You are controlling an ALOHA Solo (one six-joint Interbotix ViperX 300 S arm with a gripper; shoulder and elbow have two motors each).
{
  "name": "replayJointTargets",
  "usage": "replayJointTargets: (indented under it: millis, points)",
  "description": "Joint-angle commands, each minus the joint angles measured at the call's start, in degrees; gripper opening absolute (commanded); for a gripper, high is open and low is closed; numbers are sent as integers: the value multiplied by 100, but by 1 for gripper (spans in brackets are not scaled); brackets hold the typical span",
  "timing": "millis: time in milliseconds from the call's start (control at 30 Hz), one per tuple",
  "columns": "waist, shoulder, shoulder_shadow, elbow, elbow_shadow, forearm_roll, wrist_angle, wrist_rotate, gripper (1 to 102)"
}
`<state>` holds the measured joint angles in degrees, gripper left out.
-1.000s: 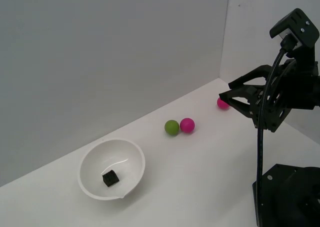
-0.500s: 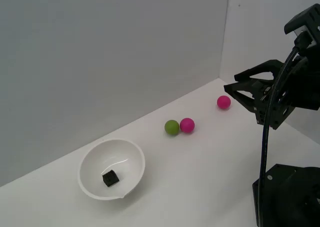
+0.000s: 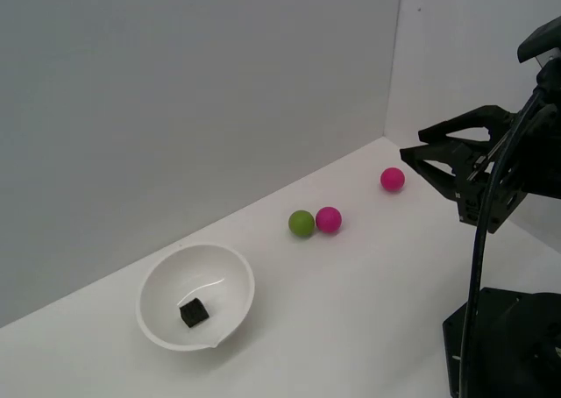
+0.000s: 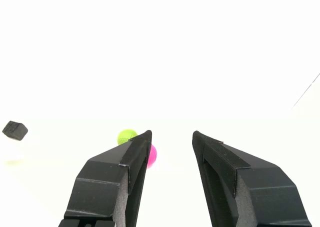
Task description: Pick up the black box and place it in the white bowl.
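black box [image 3: 194,312] sits in the white bowl [image 3: 230,280], well apart from the end effector [image 3: 416,156] (fingers spread, empty).

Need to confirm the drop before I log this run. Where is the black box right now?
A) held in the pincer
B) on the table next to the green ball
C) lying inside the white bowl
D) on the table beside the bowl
C: the black box sits on the inner floor of the white bowl, while the pincer is open, empty and far off.
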<state>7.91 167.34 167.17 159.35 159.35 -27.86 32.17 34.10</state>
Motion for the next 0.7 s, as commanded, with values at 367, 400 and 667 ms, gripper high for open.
replayJointTargets:
  millis: [367, 400, 667]
  points:
    - [158, 26, 62, -9, -35, -44, 79, 9, 46]
    - [158, 26, 62, -9, -35, -44, 105, -9, 46]
    - [176, -35, 0, -18, -44, -35, 123, -18, 46]
